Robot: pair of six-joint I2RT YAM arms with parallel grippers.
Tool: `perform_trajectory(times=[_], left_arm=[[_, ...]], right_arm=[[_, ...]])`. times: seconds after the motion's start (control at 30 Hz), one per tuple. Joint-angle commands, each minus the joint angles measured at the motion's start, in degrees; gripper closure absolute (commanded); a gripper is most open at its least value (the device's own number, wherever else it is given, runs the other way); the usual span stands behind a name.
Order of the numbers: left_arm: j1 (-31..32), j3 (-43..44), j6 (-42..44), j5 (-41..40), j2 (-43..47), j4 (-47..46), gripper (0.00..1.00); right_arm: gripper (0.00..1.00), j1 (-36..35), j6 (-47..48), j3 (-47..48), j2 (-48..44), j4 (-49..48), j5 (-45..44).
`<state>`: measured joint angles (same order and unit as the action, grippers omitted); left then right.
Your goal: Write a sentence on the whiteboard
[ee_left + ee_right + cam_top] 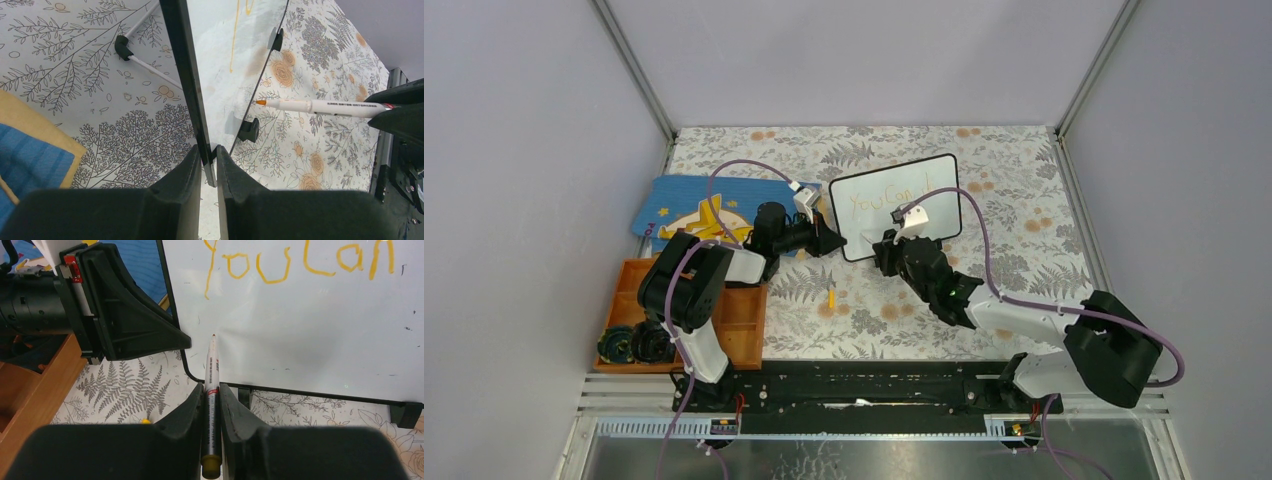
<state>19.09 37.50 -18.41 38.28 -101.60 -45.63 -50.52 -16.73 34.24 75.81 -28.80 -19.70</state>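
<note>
The whiteboard (894,205) stands toward the back middle of the floral tablecloth (1024,170). Its lower left edge is pinched between the closed jaws of the left gripper (209,152). The right gripper (212,390) is clamped on a white marker (212,360), whose orange tip points at the board below the writing; I cannot tell if it touches. The sentence (300,262) begins "You Can" in orange. The print on the marker barrel is too small to read.

At the board's 9 o'clock lies a blue star-patterned cloth (689,205). At 8 o'clock is a wooden tray (742,325) with dark round things (634,343) at its near end, and at 7 o'clock a small orange cap (831,298).
</note>
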Motion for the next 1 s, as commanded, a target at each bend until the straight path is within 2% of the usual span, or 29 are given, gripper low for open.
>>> perform_trajectory(times=[0.0, 0.97], left_arm=[[0.2, 0.5, 2.6, -2.3, 0.0, 2.5, 0.8], [0.3, 0.6, 2.7, -2.4, 0.1, 2.7, 0.8]], right_arm=[[1.0, -0.5, 0.0, 3.0, 0.9, -4.3, -3.2], [1.0, -0.5, -1.6, 4.6, 4.5, -0.2, -5.0]])
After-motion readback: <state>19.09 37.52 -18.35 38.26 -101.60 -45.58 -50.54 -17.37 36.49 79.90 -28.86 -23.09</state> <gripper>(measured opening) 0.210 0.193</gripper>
